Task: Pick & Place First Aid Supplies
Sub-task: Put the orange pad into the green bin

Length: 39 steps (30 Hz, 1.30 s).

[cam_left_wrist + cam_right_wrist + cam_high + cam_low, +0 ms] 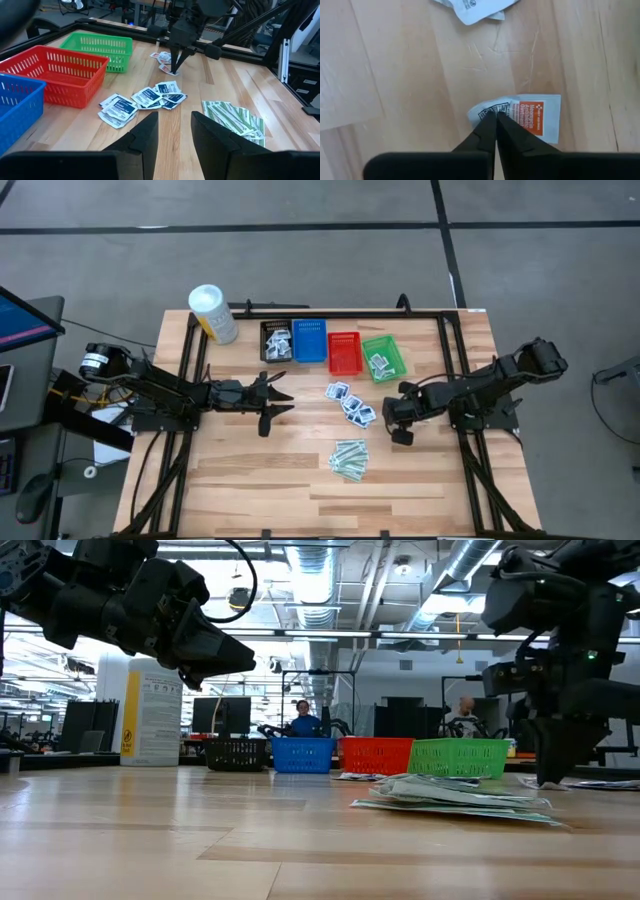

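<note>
Bench (250, 470): pale wooden top carrying everything.
Baskets: black (275, 340), blue (309, 340), red (344, 354), green (384, 357), in a row.
Left claw (282, 402): hovers with fingers parted, holding nothing.
Right claw (495, 116): fingers pressed together, pinching the edge of a white packet with orange print (532, 116) lying on the bench.
Blue-print packets (145, 98): scattered near the red basket.
Green strips (350, 459): piled apart.

Grey floor (300, 205); exposed ceiling ducts (320, 580); seated person (303, 720) at far desks.

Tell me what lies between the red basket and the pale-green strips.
In the left wrist view, blue-print white packets lie between the red basket and the pale-green strips.
</note>
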Each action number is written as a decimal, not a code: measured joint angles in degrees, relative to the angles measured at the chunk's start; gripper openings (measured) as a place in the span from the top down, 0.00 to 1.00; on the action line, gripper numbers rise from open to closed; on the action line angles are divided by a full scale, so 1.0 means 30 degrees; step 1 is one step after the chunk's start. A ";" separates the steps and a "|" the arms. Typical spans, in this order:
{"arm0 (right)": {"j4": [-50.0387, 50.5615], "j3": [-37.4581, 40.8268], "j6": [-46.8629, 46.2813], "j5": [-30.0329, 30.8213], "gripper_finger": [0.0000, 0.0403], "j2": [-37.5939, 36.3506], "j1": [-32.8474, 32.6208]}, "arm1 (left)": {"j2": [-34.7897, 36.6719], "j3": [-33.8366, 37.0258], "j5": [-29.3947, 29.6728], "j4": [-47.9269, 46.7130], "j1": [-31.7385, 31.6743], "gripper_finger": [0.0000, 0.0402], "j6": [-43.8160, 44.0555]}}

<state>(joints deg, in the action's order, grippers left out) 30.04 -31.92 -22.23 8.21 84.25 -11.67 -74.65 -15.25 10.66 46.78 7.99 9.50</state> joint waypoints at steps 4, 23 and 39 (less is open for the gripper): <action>0.0291 -0.0232 0.0114 0.0286 1.00 0.0070 -0.0272 | 0.0000 0.0000 0.0000 0.0000 -0.0001 0.71 0.0007; 0.4075 -0.3044 0.0100 0.1143 1.00 0.0204 -0.1003 | 0.0007 0.0000 0.0000 -0.0006 -0.0004 0.71 0.0000; 0.4731 -0.4673 0.0098 0.5633 1.00 0.0160 -0.0999 | 0.0007 0.0000 0.0000 0.0000 0.0000 0.71 0.0000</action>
<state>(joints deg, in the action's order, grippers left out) 44.23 -45.94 -21.94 25.11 84.73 -14.66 -74.63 -15.25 10.66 46.78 7.99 9.50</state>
